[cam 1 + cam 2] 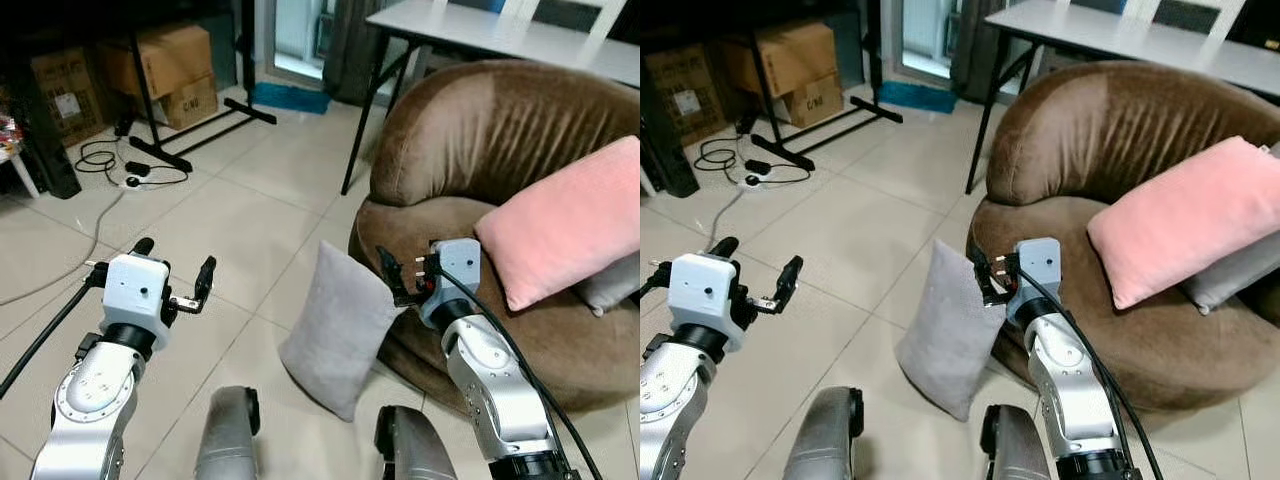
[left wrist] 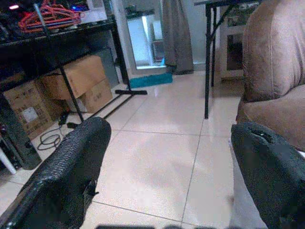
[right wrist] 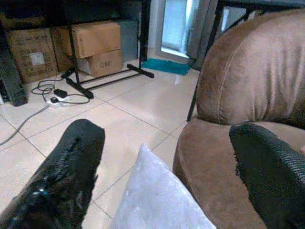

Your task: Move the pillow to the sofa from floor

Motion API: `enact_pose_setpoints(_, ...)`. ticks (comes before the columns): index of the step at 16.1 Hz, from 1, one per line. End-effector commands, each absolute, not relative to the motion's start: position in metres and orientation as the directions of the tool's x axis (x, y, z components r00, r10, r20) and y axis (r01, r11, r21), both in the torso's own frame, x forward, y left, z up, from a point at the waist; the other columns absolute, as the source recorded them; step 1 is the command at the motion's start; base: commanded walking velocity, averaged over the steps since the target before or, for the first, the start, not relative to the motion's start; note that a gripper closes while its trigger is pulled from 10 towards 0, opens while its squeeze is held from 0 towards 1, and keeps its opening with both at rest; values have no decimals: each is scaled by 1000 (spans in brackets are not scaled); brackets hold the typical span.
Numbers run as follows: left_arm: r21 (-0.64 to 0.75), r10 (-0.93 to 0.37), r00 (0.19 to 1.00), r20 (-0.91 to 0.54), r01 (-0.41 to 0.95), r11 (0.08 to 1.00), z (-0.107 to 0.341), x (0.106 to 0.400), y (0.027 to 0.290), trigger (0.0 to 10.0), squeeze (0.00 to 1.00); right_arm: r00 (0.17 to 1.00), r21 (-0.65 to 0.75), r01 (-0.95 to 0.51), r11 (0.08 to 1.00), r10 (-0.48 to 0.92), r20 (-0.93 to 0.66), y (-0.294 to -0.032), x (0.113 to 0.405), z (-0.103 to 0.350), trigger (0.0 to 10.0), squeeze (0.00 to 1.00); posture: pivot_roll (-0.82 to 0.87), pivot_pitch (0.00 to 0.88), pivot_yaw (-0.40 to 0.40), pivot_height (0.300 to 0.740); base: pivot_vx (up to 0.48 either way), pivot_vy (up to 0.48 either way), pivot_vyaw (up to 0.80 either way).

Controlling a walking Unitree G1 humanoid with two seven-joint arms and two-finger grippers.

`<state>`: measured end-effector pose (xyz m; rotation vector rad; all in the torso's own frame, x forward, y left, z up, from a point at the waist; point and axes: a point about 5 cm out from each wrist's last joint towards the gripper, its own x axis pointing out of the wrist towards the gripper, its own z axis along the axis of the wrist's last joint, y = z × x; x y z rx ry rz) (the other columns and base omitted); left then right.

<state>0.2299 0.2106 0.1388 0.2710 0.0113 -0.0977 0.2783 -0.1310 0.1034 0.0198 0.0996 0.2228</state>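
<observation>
A grey pillow [image 1: 340, 325] stands on edge on the tiled floor and leans against the front of the brown round sofa [image 1: 480, 130]. My right gripper [image 1: 402, 275] hovers open just above the pillow's top corner, by the sofa's seat edge; the right wrist view shows the pillow [image 3: 157, 200] below and between the spread fingers [image 3: 71, 162]. My left gripper [image 1: 176, 262] is open over bare floor, to the left of the pillow and apart from it. In the left wrist view its fingers [image 2: 71, 162] frame floor tiles and the sofa's side.
A pink pillow [image 1: 565, 220] and a second grey one [image 1: 610, 285] lie on the sofa seat. A white table [image 1: 470, 25] stands behind the sofa. Far left are cardboard boxes [image 1: 170, 60], a black rack base [image 1: 200, 120] and a cable [image 1: 120, 165] on the floor.
</observation>
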Motion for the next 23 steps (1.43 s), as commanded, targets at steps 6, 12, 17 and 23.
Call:
enact_pose_setpoints(6, 261, -106, 994, -18, 107, 959, 138, 234, 210, 10000, 0, 974, 14, -183, 983, 184, -135, -138, 283, 102, 10000, 1000, 2, 0, -69, 600, 291, 0, -394)
enact_pose_setpoints(12, 269, -117, 993, -18, 118, 956, 137, 235, 209, 10000, 0, 970, 41, -205, 978, 209, -122, -137, 284, 105, 10000, 1000, 4, 0, -74, 600, 294, 0, 0)
enact_pose_setpoints(17, 272, -116, 993, -14, 115, 955, 136, 234, 208, 10000, 0, 958, 10, -259, 966, 258, -128, -132, 287, 104, 10000, 1000, 13, 0, -87, 600, 293, 0, 640)
enact_pose_setpoints(23, 275, -117, 993, -10, 116, 954, 136, 233, 207, 10000, 0, 955, 13, -265, 964, 264, -135, -131, 287, 102, 10000, 1000, 18, 0, -96, 600, 295, 0, 99)
